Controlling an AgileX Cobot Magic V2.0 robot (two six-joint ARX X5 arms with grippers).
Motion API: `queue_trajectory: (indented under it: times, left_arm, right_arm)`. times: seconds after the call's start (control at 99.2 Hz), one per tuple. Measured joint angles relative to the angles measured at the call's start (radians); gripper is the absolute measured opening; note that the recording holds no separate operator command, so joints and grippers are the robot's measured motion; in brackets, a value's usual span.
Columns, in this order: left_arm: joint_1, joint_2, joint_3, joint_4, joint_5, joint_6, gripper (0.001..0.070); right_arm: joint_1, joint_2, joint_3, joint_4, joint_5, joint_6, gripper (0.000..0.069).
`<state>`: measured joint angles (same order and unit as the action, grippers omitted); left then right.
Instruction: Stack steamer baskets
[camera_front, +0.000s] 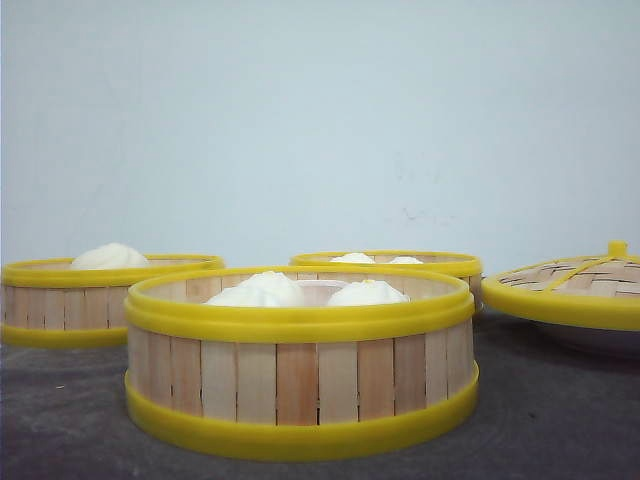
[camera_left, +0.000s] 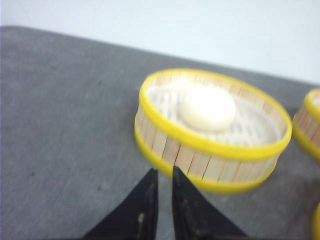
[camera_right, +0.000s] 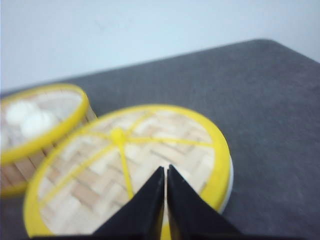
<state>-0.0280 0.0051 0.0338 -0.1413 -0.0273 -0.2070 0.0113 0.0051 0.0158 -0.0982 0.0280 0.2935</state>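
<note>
Three steamer baskets on the grey table (camera_front: 560, 420), none stacked yet: near basket (camera_front: 300, 360), left basket (camera_front: 90, 300), far basket (camera_front: 400, 262), all holding white buns (camera_front: 365, 292).

Left gripper (camera_left: 164, 182) is nearly closed, a thin gap between the tips, holding nothing; the left basket sits just beyond its fingertips.

Right gripper (camera_right: 165, 175) is closed and empty, hovering over the woven lid (camera_right: 130, 165), with the far basket off to one side.

Baskets look light and stiff, the plastic rims probably slick, the slats thin. Best hold is likely a pinch over the top rim and wall, kept level so the buns don't roll.
</note>
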Motion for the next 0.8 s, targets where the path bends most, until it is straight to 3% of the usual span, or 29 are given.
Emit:
queue_trajectory:
  times: [0.252, 0.383, 0.524, 0.797]
  left_arm:
    - [0.0, 0.069, 0.119, -0.009, 0.0, -0.066, 0.0024]
    - [0.0, 0.182, 0.247, -0.005, 0.0, -0.072, 0.0024]
    - [0.0, 0.342, 0.42, -0.035, 0.005, -0.071, 0.0024]
    - [0.0, 0.631, 0.792, -0.113, 0.126, -0.032, 0.0024]
  right_arm:
    - [0.0, 0.091, 0.128, 0.0, 0.0, 0.091, 0.0003]
    - [0.0, 0.236, 0.294, -0.014, -0.006, 0.091, 0.0003]
    - [0.0, 0.425, 0.544, -0.138, -0.037, 0.027, 0.0003]
    - [0.001, 0.658, 0.956, -0.388, -0.055, -0.108, 0.0003]
